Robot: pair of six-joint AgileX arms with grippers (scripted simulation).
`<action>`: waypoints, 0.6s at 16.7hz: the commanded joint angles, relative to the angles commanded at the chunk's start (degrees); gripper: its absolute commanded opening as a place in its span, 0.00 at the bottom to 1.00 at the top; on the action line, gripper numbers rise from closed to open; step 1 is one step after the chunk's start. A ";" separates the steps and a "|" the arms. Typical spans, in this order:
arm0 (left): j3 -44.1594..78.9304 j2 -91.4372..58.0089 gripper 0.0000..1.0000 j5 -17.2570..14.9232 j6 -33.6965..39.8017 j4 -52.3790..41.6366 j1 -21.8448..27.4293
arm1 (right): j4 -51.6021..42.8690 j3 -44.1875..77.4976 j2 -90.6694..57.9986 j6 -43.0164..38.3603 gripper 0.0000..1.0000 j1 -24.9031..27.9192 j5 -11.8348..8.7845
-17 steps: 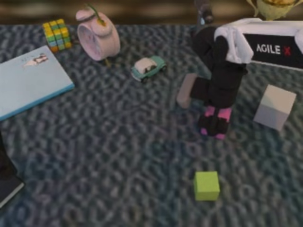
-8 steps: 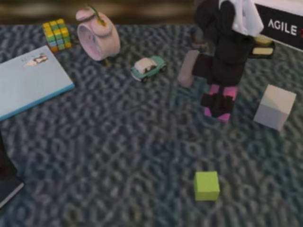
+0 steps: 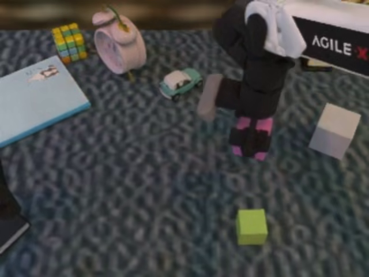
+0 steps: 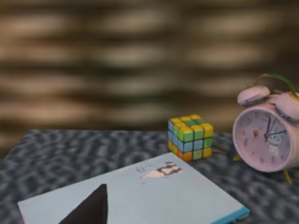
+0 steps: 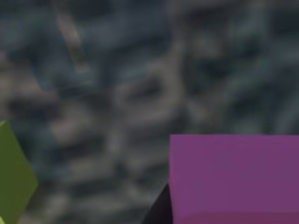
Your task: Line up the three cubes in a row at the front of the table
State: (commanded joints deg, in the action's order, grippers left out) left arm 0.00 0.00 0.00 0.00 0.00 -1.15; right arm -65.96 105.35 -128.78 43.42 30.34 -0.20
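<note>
Table (image 3: 144, 184): wide flat surface, dark blue-grey, mottled wavy pattern like carpet pile.

Right gripper (image 3: 249, 144): my working arm reaches in from the top view's upper right, black links with a white shell. Its two dark fingers are closed on the magenta cube (image 3: 249, 138), which I hold near the middle of the table's right half. I cannot tell from above whether the cube rests on the surface; the right wrist view shows its flat matte face (image 5: 233, 175) filling one corner with the patterned table behind.

Lime-green cube (image 3: 251, 226): small, matte, sharp-edged, sitting on the table toward the front, below the held cube and well apart from it. One edge shows in the right wrist view (image 5: 14, 172).

Lavender-white cube (image 3: 335, 130): largest of the three, pale, plain faces, at the right side of the table, apart from my gripper.

Left gripper: parked at the top view's lower left edge; a dark tip (image 4: 91, 210) shows in the left wrist view, and I cannot tell how its fingers stand.

Other items, back left: light blue flat notebook (image 3: 34, 101), multicoloured puzzle cube (image 3: 68, 42), round pink alarm clock (image 3: 119, 43), small teal toy car (image 3: 180, 82).
</note>
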 joint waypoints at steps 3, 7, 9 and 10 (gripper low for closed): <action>0.00 0.00 1.00 0.00 0.00 0.00 0.00 | 1.64 -6.81 5.17 -1.57 0.00 7.54 -0.03; 0.00 0.00 1.00 0.00 0.00 0.00 0.00 | 3.60 -15.21 11.43 -3.34 0.00 17.22 -0.08; 0.00 0.00 1.00 0.00 0.00 0.00 0.00 | 4.11 -17.15 12.98 -3.80 0.00 19.20 -0.08; 0.00 0.00 1.00 0.00 0.00 0.00 0.00 | 4.14 -17.27 13.08 -3.83 0.00 19.32 -0.08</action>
State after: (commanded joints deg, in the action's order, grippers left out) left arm 0.00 0.00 0.00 0.00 0.00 -1.15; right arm -61.82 88.09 -115.70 39.59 49.66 -0.28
